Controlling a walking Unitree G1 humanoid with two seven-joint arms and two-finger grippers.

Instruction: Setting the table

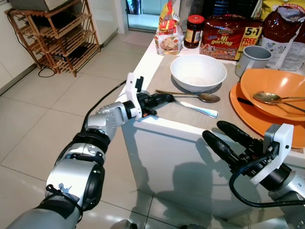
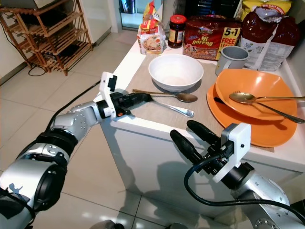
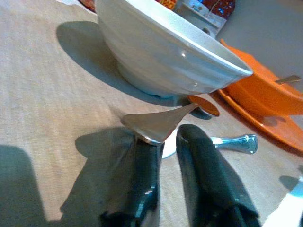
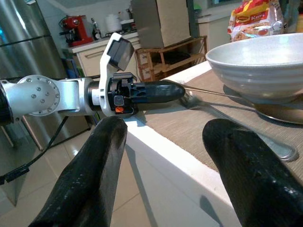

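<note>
A white bowl (image 1: 198, 71) stands on a beige mat on the white table (image 1: 162, 124). In front of it lie a bronze spoon (image 1: 208, 98) and a silver fork (image 1: 209, 113), their near ends at the table's left edge. My left gripper (image 1: 164, 99) reaches in over that edge, its fingers (image 3: 142, 165) nearly together with the silver fork's head between them. The bronze spoon's flat handle end (image 3: 151, 125) rests over one fingertip. My right gripper (image 2: 190, 133) hangs open in the air below the table's front edge, holding nothing.
An orange bowl (image 1: 276, 86) holding a gold spoon (image 1: 271, 98) sits on an orange plate (image 1: 252, 112) at the right. A grey mug (image 1: 252, 57), a jar (image 1: 194, 31) and food packets (image 1: 228, 40) line the back. A wooden rack (image 1: 57, 33) stands on the tiled floor, far left.
</note>
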